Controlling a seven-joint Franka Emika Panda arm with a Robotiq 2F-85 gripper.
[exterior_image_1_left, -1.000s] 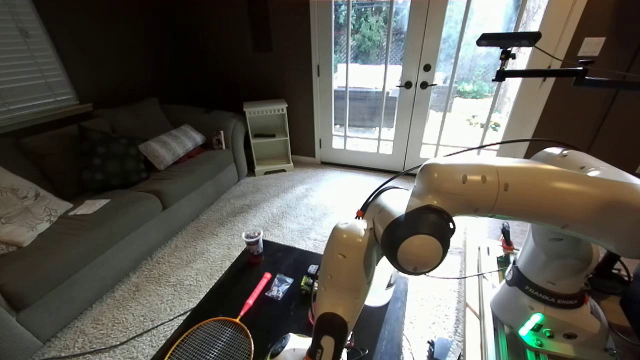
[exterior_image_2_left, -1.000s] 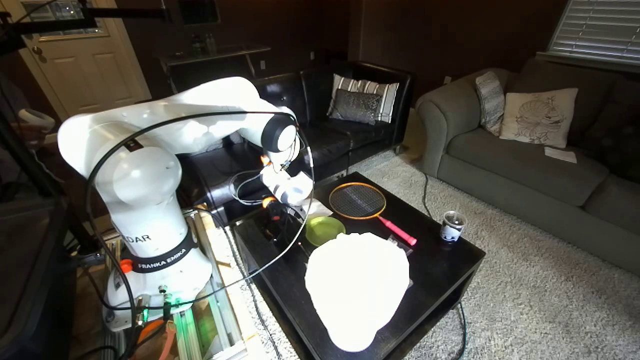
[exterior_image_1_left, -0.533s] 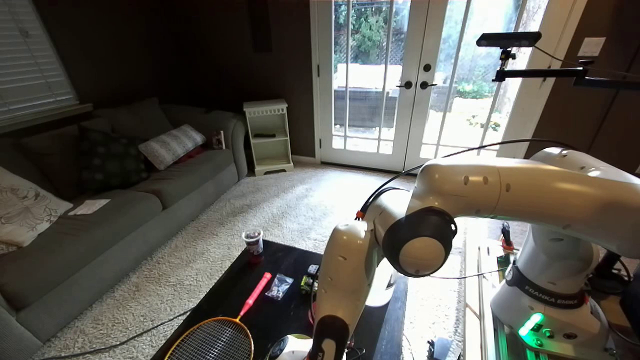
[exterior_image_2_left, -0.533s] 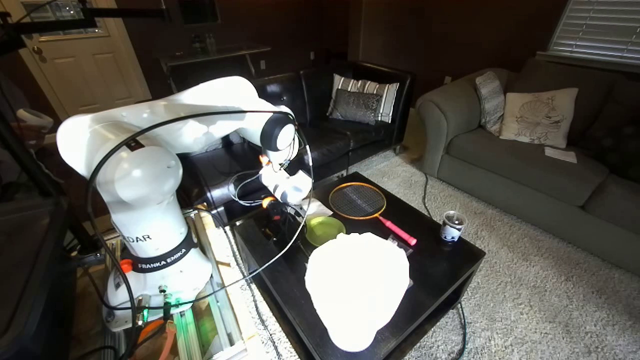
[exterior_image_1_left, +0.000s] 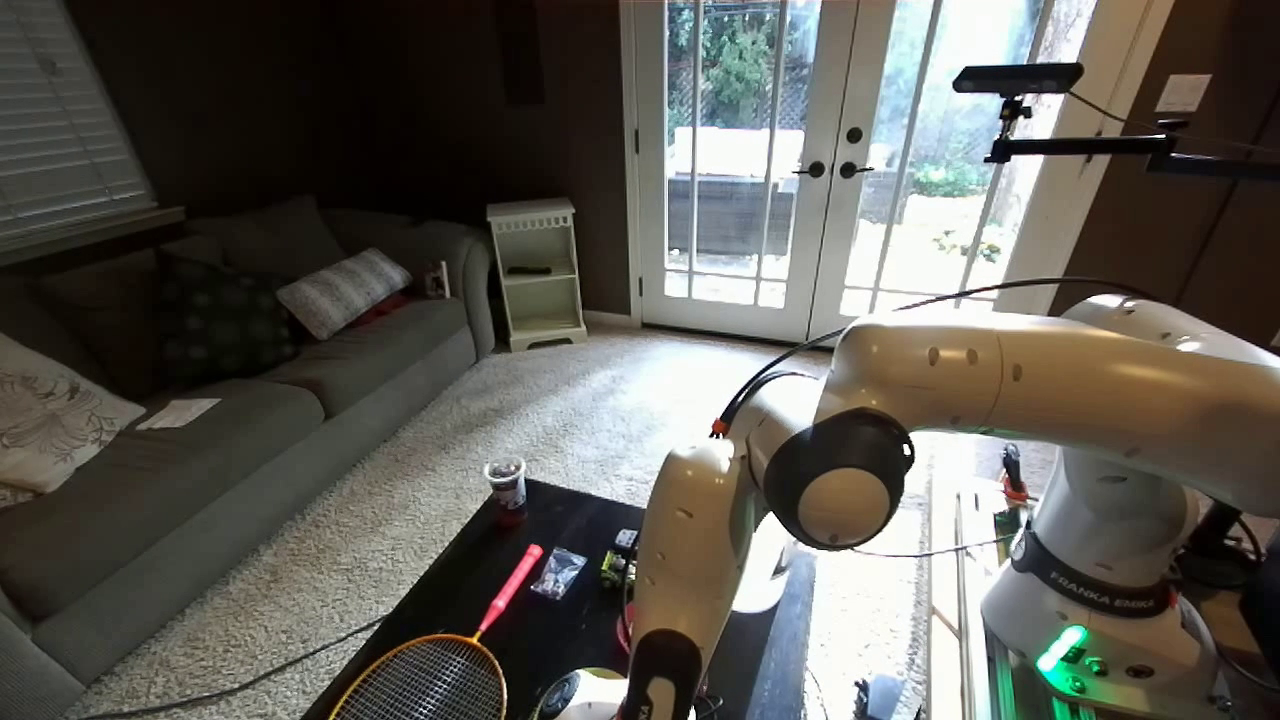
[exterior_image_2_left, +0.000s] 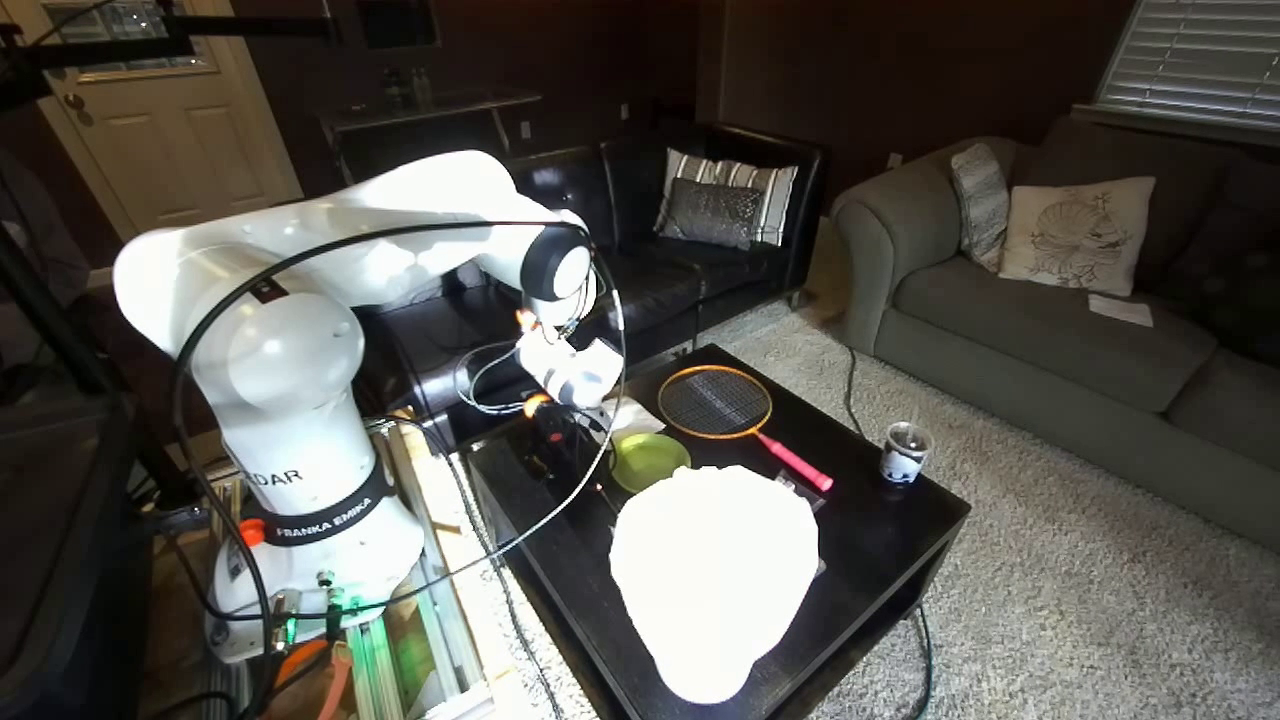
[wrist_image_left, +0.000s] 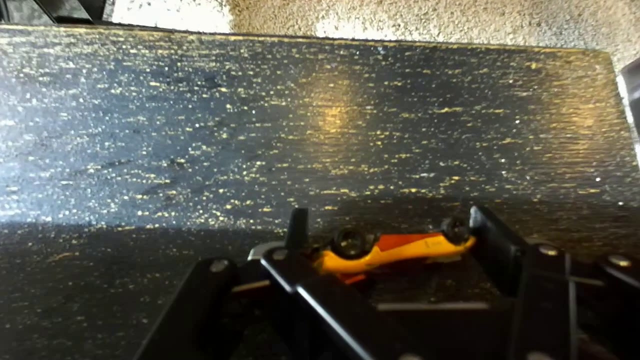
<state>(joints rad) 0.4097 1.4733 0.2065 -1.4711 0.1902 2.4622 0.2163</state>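
My gripper shows in the wrist view with its black fingers closed on the two ends of a yellow and orange toy car with black wheels. One finger touches the car's narrow end. The other end is partly hidden behind the gripper's linkage. The car's wheels point to the top of the wrist view. The dark table top lies beyond it. In an exterior view the gripper is a dark shape over the table, beside a yellow-green bowl. In an exterior view the arm's wrist hides the fingers.
On the table lie an orange racket with a pink handle, a white paper, a small clear packet and a small green toy. A cup stands near a corner. A large overexposed white object stands by the bowl.
The arm has barely moved, with only very slight shifts of the wrist. A person's hand with a white controller, at the left edge of an exterior view earlier, no longer shows.
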